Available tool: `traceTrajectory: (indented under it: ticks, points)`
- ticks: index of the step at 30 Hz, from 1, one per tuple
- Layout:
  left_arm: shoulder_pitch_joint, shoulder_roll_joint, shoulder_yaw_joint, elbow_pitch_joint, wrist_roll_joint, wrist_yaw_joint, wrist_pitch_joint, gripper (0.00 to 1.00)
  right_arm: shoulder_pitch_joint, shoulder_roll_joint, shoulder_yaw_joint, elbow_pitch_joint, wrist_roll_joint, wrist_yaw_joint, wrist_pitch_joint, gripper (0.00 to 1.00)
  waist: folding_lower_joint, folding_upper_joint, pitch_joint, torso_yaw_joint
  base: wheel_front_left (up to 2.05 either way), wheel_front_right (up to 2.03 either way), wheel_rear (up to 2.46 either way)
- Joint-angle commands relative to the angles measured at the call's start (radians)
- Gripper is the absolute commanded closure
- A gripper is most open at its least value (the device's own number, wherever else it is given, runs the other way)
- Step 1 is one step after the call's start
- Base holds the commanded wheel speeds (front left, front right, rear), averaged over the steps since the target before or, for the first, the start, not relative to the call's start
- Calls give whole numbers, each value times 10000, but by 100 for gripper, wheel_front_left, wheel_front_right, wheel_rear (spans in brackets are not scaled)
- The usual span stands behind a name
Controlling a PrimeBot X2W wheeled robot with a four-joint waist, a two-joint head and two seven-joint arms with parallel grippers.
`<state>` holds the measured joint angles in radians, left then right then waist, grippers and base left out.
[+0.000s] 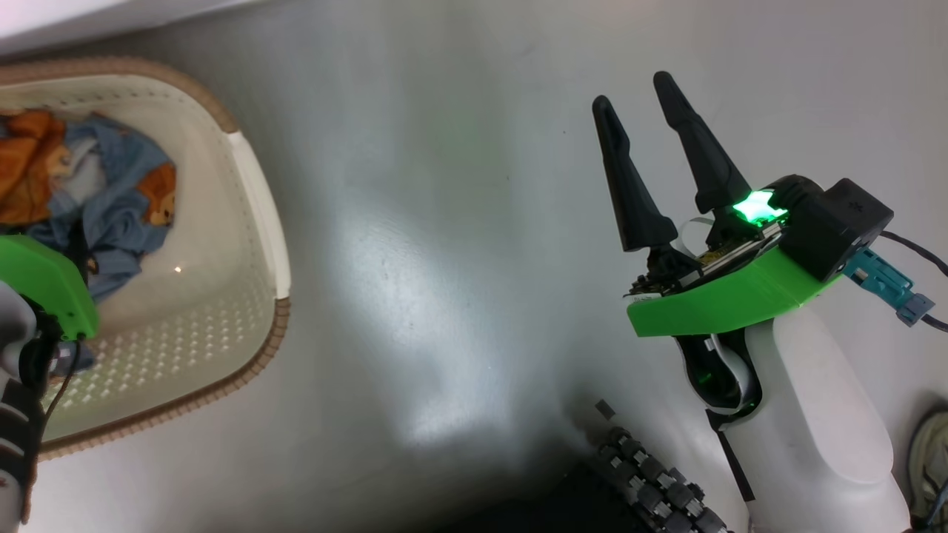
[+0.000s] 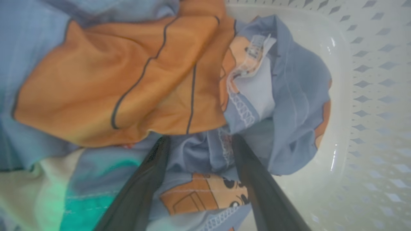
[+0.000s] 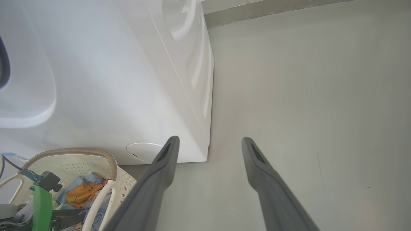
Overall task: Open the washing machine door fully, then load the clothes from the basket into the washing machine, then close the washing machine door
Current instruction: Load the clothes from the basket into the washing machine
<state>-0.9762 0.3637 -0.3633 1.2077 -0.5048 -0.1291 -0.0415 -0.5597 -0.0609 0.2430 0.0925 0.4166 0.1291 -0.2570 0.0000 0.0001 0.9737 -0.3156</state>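
The clothes lie heaped in the basket, directly in front of the left claw. A broad orange patch with dark seam lines sits just beyond the fingertips. Light blue folds with white stitching run between and past them, and a small orange cartoon print shows lower down between the two fingers. A beige piece, tinted by a green glow, lies out to the left finger's side.

The left claw stands spread wide, its two dark fingers well apart with a blue fold in the gap. The tips reach the fabric, but nothing is pinched, and whether they press on the cloth I cannot tell. The basket's cream perforated wall curves round close by on the right finger's side. From the head view, the left arm's green wrist cover hangs over the heap.

The basket sits on a glossy grey floor. The right claw is well apart from it across that floor. It is also spread wide, holding and touching nothing, with only floor under its fingers. Ahead and to the left of its fingers stands the washing machine, showing a white lower corner and a round white cap low on its front, just past the left fingertip. The basket's brown woven rim lies near the foot of the machine.
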Motion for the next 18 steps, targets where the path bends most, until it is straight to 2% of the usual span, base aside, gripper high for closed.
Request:
traceTrajectory:
  ticks: [1, 7, 8, 9, 10, 11, 18]
  points:
    - [106, 401, 87, 98, -100, -15, 203, 0, 259, 96, 170, -232, 75, 16, -48, 0, 0, -1, 137, -117, 0, 0, 0]
    - [-147, 511, -58, 393, -236, -15, 866, 0, 232, 103, 202, -251, 125, 16, -48, 0, 0, -1, 222, -169, 0, 0, 0]
    - [-191, 544, -74, 439, -236, -15, 922, 20, 228, 103, 210, -255, 145, 16, -48, 0, 0, -1, 231, -183, 0, 0, 0]
    - [-225, 569, -90, 476, -233, -15, 952, 60, 226, 103, 216, -255, 162, 16, -48, 0, 0, -1, 236, -197, 0, 0, 0]
    - [-250, 584, -105, 507, -235, -15, 968, 84, 225, 104, 220, -252, 174, 16, -48, 0, 0, -1, 236, -207, 0, 0, 0]
    - [-276, 592, -116, 521, -248, -15, 926, 100, 224, 104, 225, -249, 184, 16, -48, 0, 0, -1, 236, -215, 0, 0, 0]
    - [-321, 525, -272, 531, -382, -15, 483, 100, 229, 105, 181, -211, 201, 16, -48, 0, 0, -1, 117, -191, 0, 0, 0]
